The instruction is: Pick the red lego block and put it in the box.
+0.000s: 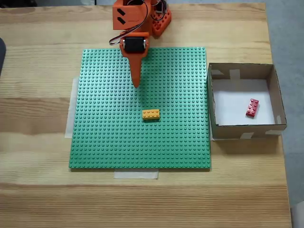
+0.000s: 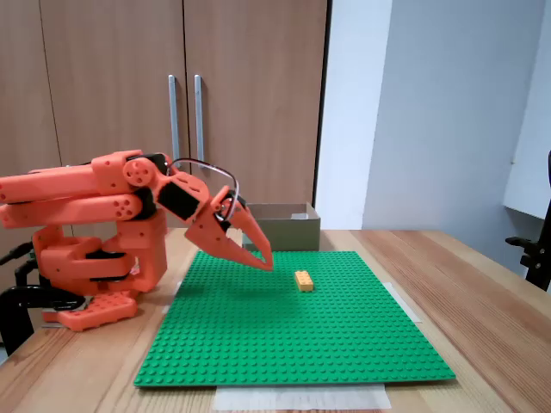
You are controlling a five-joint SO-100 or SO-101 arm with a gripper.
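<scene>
Red lego block (image 1: 252, 108) lies inside the box (image 1: 242, 132), on its white bottom: your task looks done. End effector (image 1: 137, 84) pressed together, empty, folded back over green baseplate (image 1: 104, 133)

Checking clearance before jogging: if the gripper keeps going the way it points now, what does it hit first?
Probably the green baseplate. The gripper, empty, slants down at it, short of the yellow brick. Depth is uncertain, so it might reach the brick.
</scene>
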